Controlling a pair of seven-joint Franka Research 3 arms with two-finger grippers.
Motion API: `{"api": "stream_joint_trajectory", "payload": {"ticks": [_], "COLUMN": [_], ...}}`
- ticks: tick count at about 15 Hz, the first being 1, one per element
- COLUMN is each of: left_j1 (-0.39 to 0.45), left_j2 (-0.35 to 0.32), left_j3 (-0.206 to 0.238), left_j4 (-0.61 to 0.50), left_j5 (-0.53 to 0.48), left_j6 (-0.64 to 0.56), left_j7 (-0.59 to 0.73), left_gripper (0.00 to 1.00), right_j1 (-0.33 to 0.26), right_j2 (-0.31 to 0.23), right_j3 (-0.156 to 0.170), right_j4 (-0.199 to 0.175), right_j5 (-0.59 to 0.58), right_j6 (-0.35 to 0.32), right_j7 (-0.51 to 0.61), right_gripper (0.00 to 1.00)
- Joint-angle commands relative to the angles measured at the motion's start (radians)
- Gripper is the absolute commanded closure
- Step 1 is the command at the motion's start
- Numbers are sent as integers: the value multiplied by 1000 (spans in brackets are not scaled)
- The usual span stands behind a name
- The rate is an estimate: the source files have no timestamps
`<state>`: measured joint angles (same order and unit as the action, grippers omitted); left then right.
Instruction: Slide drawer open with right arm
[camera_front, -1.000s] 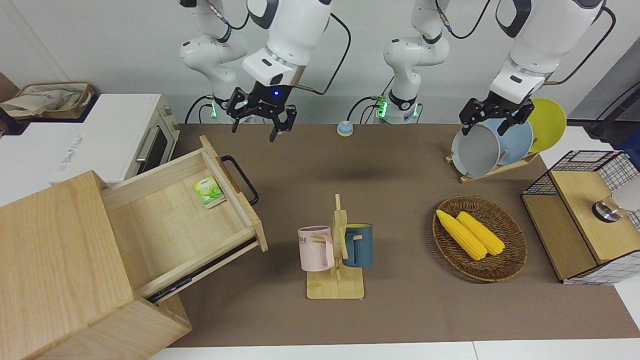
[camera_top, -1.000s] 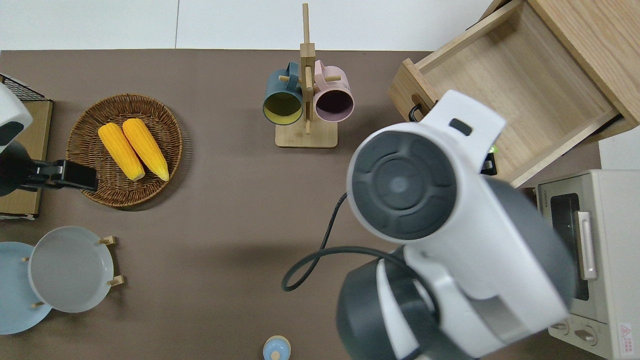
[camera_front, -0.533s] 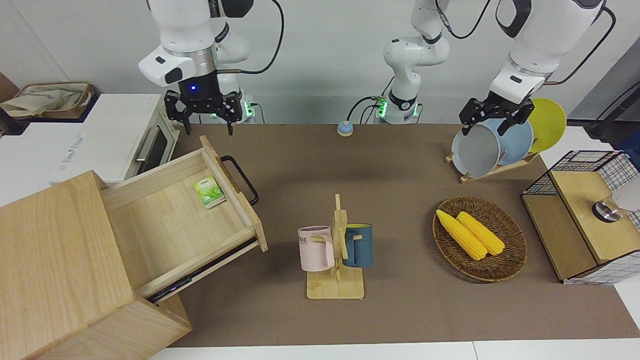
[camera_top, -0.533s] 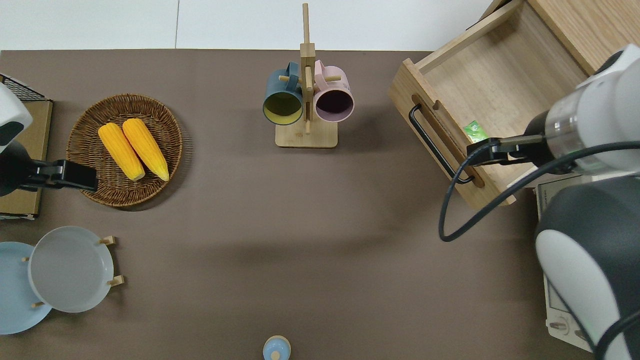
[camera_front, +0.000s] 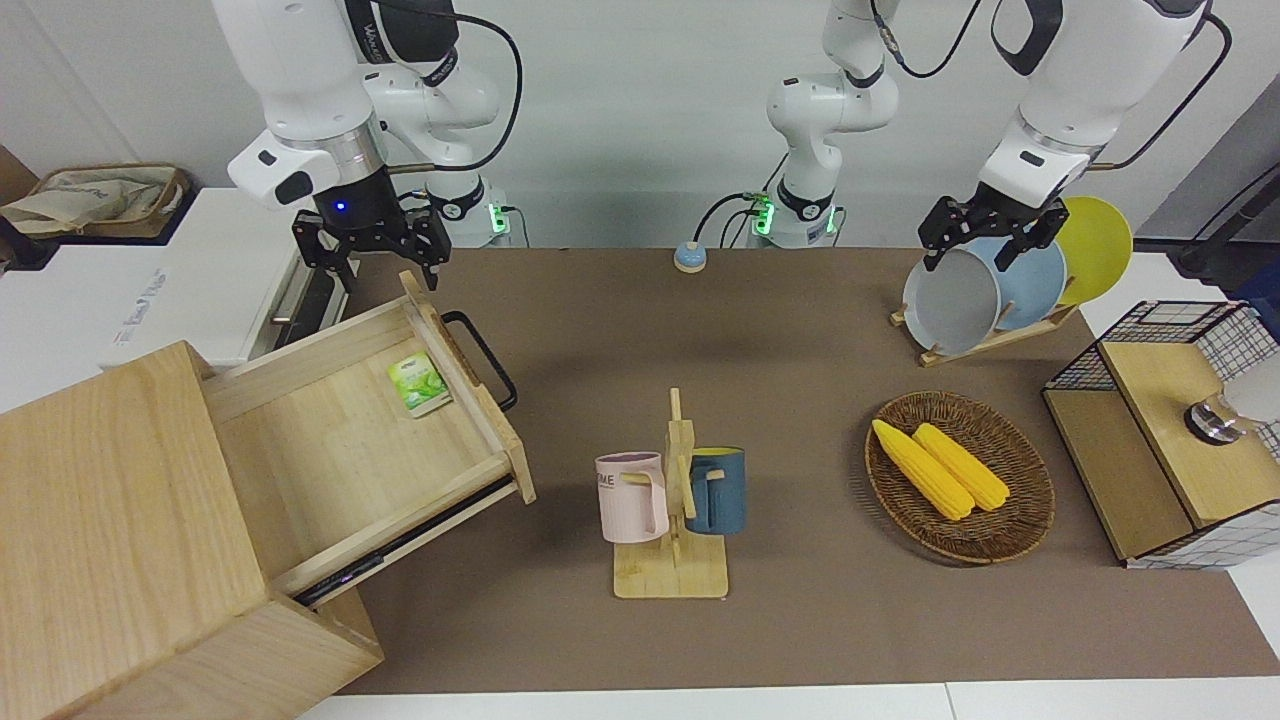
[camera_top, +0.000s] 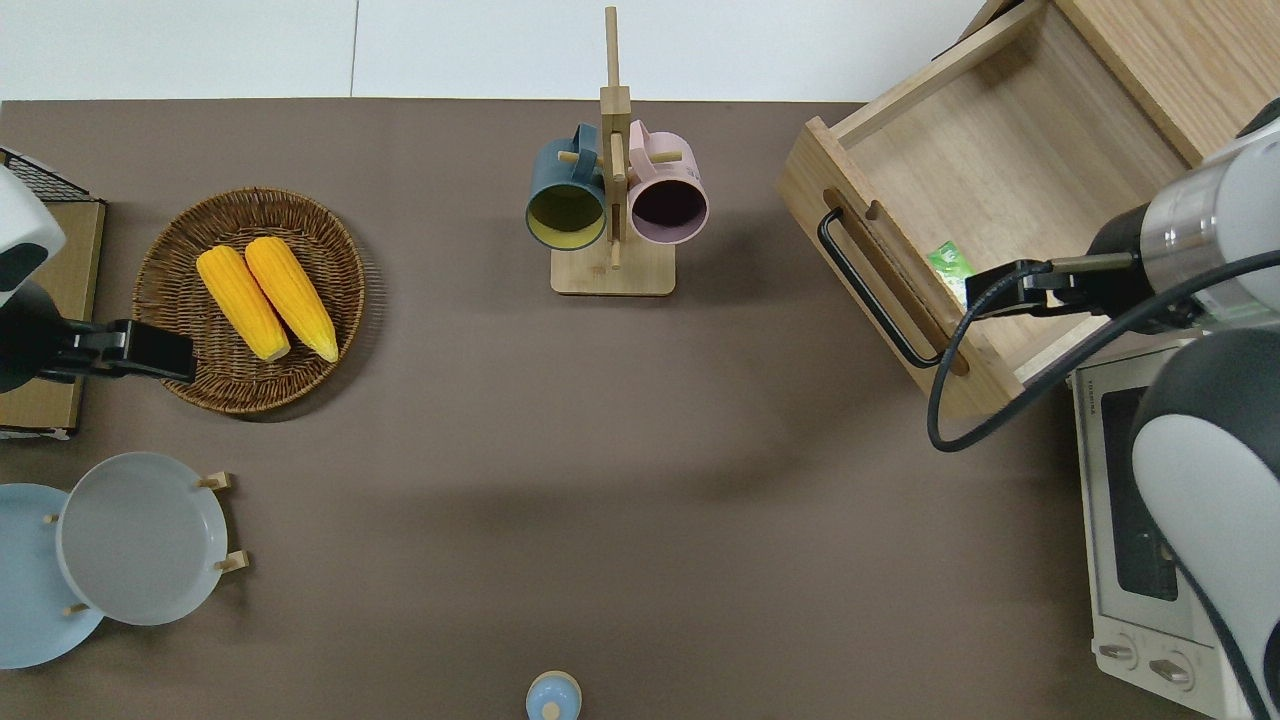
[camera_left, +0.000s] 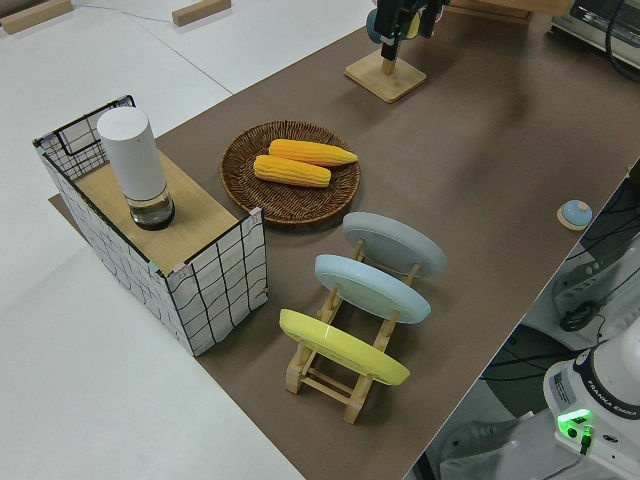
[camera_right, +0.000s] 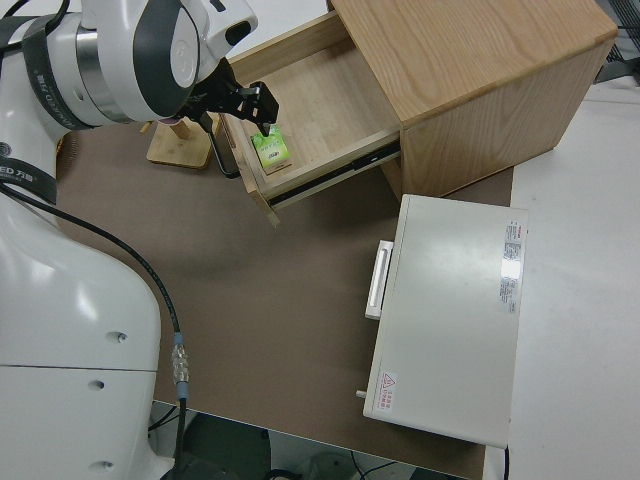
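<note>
The drawer (camera_front: 340, 450) (camera_top: 1000, 160) (camera_right: 320, 95) stands pulled far out of the pale wooden cabinet (camera_front: 110, 500). Its black loop handle (camera_front: 482, 358) (camera_top: 868, 288) faces the middle of the table. A green packet (camera_front: 418, 383) (camera_top: 950, 262) lies inside, close to the drawer front. My right gripper (camera_front: 388, 272) (camera_top: 1000, 292) (camera_right: 255, 105) hangs open in the air over the drawer's corner nearest the robots, beside the packet, holding nothing and clear of the handle. The left arm is parked, its gripper (camera_front: 985, 245) open.
A white toaster oven (camera_front: 200, 270) (camera_top: 1150, 520) sits beside the drawer, nearer to the robots. Mid-table stands a mug rack (camera_front: 672, 500). Toward the left arm's end are a basket of corn (camera_front: 960, 475), a plate rack (camera_front: 990, 290) and a mesh cabinet (camera_front: 1170, 430).
My right gripper swung from over the table's middle toward the right arm's end, ending over the drawer's near corner. The drawer stayed pulled out; the left arm did not move.
</note>
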<state>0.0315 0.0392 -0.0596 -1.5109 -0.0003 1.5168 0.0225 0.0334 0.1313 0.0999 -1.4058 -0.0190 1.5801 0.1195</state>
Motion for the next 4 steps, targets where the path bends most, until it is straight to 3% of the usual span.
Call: {"api": "stream_joint_trajectory", "payload": {"ticks": [1, 4], "left_j1": [4, 4], "left_j2": [11, 11], "left_j3": [-6, -6], "left_j4": [24, 24], "left_j5": [17, 17], "left_j6": [-20, -20], "left_j7": [10, 10], "left_gripper": [7, 7], "right_j1": [-43, -43], "right_j2": [4, 4], "right_j3": [14, 14], "right_j4": [-22, -19], "right_j5": [33, 34], "right_j6": [21, 14], "right_j7": [-44, -43], "right_gripper": [11, 11]}}
